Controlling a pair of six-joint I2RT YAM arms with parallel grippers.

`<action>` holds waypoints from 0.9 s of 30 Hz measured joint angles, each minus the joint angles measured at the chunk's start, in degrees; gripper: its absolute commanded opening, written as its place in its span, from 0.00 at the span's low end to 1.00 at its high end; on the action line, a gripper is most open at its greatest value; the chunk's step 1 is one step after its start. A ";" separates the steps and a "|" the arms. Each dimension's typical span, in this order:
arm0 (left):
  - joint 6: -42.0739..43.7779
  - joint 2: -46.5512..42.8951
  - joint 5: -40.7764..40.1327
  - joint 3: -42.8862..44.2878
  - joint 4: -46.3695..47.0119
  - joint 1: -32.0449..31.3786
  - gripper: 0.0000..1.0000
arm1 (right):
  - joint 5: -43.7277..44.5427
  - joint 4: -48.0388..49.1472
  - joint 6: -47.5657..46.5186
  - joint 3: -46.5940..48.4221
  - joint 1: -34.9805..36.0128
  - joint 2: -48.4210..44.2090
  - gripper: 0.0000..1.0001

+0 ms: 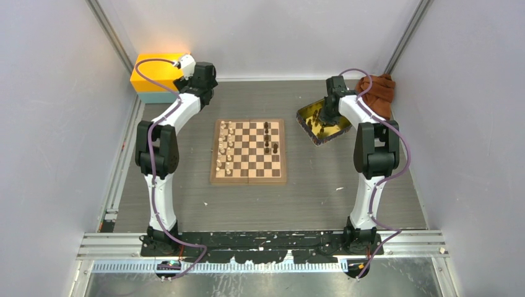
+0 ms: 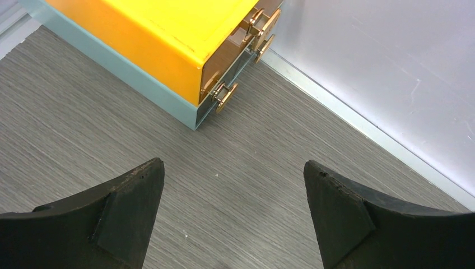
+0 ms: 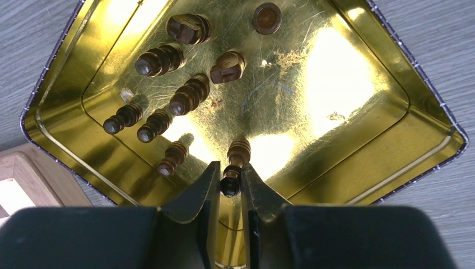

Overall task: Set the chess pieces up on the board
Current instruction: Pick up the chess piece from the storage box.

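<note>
The right gripper (image 3: 230, 180) has its jaws nearly together, pinching the rounded head of one dark piece (image 3: 237, 154); both fingertips (image 3: 212, 178) press against it, and whether it is lifted off the metal cannot be told. That piece sits low in the gold tray (image 3: 341, 84), near its front wall. Eight more loose dark pieces (image 3: 189, 95) stand upright, scattered across the tray floor. In the overhead view the tray sits tilted at the far right of the table (image 1: 322, 185), just beside a brown cloth (image 1: 379, 93) in the corner. The left gripper (image 2: 232, 216) hangs with its jaws wide apart and nothing between them, over bare table near a yellow box (image 2: 168, 33) with brass-knobbed drawers in the far left corner. The board (image 1: 249, 175) lies flat in the middle of the table, well apart from both grippers. Pale pieces (image 1: 226, 148) fill its two left files, and four board dark pieces (image 1: 267, 139) stand toward its right side.
</note>
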 measured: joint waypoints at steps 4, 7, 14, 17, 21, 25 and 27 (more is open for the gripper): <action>0.00 0.00 0.04 -0.09 0.09 0.02 0.94 | 0.04 -0.02 -0.02 0.13 0.00 0.00 0.02; -0.02 0.00 0.22 -0.26 0.17 0.02 0.94 | 0.04 -0.02 -0.02 0.13 0.00 0.00 0.01; -0.02 0.00 0.46 -0.44 0.17 0.02 0.94 | 0.15 -0.02 -0.04 0.13 0.00 0.00 0.01; -0.04 -0.02 0.46 -0.98 0.37 0.02 0.94 | 0.15 -0.02 -0.04 0.13 0.00 -0.02 0.01; -0.07 -0.02 0.46 -2.29 0.33 0.02 0.94 | 0.33 -0.02 -0.04 0.13 0.00 -0.22 0.01; -0.11 -0.07 0.46 -3.17 0.33 0.02 0.94 | 0.48 -0.02 -0.04 0.13 0.00 -1.05 0.01; -0.15 -0.09 0.46 -3.34 0.31 0.02 0.94 | 0.70 0.00 -0.07 0.13 0.07 -1.75 0.01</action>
